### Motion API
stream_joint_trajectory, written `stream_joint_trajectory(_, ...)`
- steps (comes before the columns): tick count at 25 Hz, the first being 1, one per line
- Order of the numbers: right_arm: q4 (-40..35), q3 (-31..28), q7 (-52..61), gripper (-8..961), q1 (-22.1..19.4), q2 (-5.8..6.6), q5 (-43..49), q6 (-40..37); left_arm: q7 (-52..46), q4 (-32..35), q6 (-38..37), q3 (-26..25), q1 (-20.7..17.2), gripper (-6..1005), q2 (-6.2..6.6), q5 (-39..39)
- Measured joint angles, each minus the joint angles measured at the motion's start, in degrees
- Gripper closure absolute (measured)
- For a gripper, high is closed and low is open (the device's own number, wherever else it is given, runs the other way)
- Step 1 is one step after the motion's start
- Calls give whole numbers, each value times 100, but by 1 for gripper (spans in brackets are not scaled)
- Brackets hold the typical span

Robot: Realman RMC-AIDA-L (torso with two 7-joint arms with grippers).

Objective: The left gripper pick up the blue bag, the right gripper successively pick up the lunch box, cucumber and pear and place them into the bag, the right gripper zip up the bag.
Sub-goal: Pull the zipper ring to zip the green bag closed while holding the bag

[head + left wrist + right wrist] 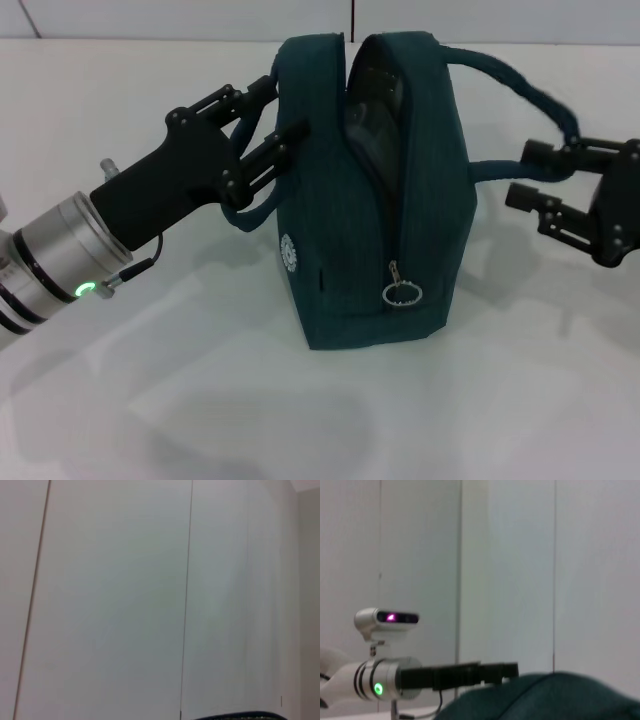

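The blue bag (330, 250) stands upright mid-table, its zip open along the top and down the front, with the ring pull (401, 292) low on the front. My left gripper (288, 108) is against the bag's left side, part open at the left handle (243, 215). My right gripper (518, 172) is open to the right of the bag, with the right handle strap (500, 165) lying between its fingers. The bag top also shows in the right wrist view (555, 695), with my left arm (385, 685) behind it. The lunch box, cucumber and pear are out of view.
The white table (150, 400) runs all around the bag. White wall panels (150, 580) fill the left wrist view, with a dark bag edge (245, 715) low in it. The robot's left wrist camera (387, 617) shows in the right wrist view.
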State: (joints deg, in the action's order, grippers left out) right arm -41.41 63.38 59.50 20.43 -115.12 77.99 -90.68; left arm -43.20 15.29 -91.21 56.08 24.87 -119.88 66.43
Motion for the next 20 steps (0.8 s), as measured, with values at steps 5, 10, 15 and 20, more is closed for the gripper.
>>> stream_joint_trajectory(5, 197, -29, -377, 421, -20, -8, -323, -342, 2, 0, 2, -18, 1, 471, 0, 2)
stream_joint_trajectory(10, 206, -22, -426, 398, -62, 32, -242, -875, 4, 0, 6, -3, 32, 472, 0, 1)
stream_joint_trajectory(15, 173, 32, -331, 284, 21, 172, 512, -1560, 4, 0, -2, -1, 29, 472, 0, -1)
stream_joint_trajectory(20, 417, 67, -213, 240, 304, 2, 1233, -1151, 4, 0, -17, 0, 48, 473, 0, 13)
